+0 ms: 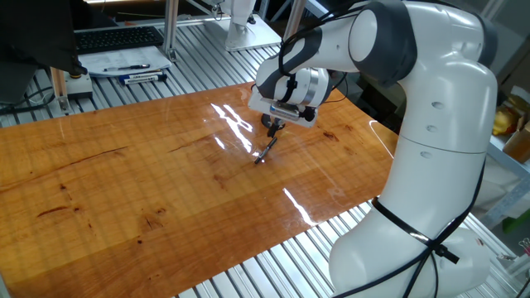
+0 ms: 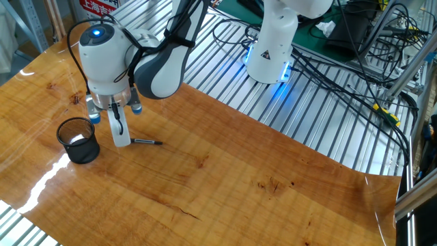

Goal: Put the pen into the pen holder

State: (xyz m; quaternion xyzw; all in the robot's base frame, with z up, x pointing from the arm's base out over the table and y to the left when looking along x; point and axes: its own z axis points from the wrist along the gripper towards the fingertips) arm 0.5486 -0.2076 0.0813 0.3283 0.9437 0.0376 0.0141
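While the tool (image 2: 120, 139) hovers by its end, the thin black pen (image 2: 146, 142) lies flat.

A robotics lab. A glossy wooden bench (image 1: 124, 190) lies on a frame of ribbed aluminium rails (image 2: 287, 109), and the white robot arm (image 1: 431, 124) is bolted at the 4 o'clock corner in one fixed view. In the other fixed view its base (image 2: 270, 51) glows blue at 12 o'clock, with black cables (image 2: 341, 75) trailing off toward 2 o'clock. A keyboard (image 1: 116, 37) and papers with markers (image 1: 132, 70) sit at 11 o'clock, beside metal stand posts (image 1: 170, 29).
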